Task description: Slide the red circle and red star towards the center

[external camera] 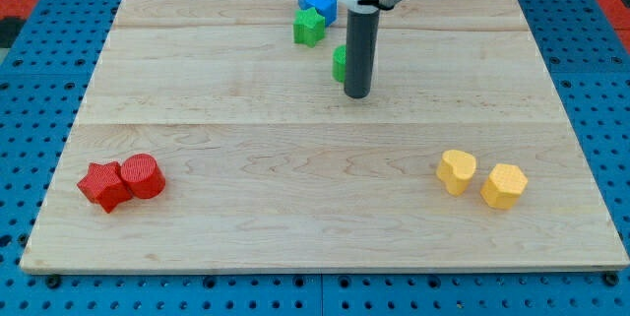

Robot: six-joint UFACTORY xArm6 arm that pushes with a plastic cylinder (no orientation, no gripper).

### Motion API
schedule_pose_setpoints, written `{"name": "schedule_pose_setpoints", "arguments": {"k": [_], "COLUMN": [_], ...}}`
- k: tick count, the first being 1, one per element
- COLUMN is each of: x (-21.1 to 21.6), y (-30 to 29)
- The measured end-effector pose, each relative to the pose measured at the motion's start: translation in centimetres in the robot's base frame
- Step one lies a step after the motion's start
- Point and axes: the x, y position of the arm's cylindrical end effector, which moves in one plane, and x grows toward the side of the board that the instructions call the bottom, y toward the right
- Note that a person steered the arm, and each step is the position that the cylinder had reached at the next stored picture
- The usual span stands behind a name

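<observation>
The red star (102, 185) and the red circle (144, 175) sit touching each other near the view's bottom left of the wooden board (295, 198), the star to the left. My tip (357, 94) is at the upper middle of the board, far up and to the right of both red blocks. A green block (339, 63) sits just left of the rod, partly hidden by it.
A green star (308, 27) and a blue block (317, 1) lie near the top edge, left of the rod. Two yellow blocks (457, 170) (504, 185) sit at the view's bottom right. Blue pegboard surrounds the board.
</observation>
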Motion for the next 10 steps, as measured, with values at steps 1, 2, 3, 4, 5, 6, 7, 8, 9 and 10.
{"name": "schedule_pose_setpoints", "arguments": {"k": [1, 2, 3, 4, 5, 6, 7, 8, 9, 10], "x": [-6.0, -7.6, 1.4, 14.4, 20.0, 19.9, 18.0, 19.0, 17.1, 16.6], "y": [-3.0, -4.8, -3.2, -8.3, -17.9, -32.6, -35.4, -34.8, -32.6, -25.5]}}
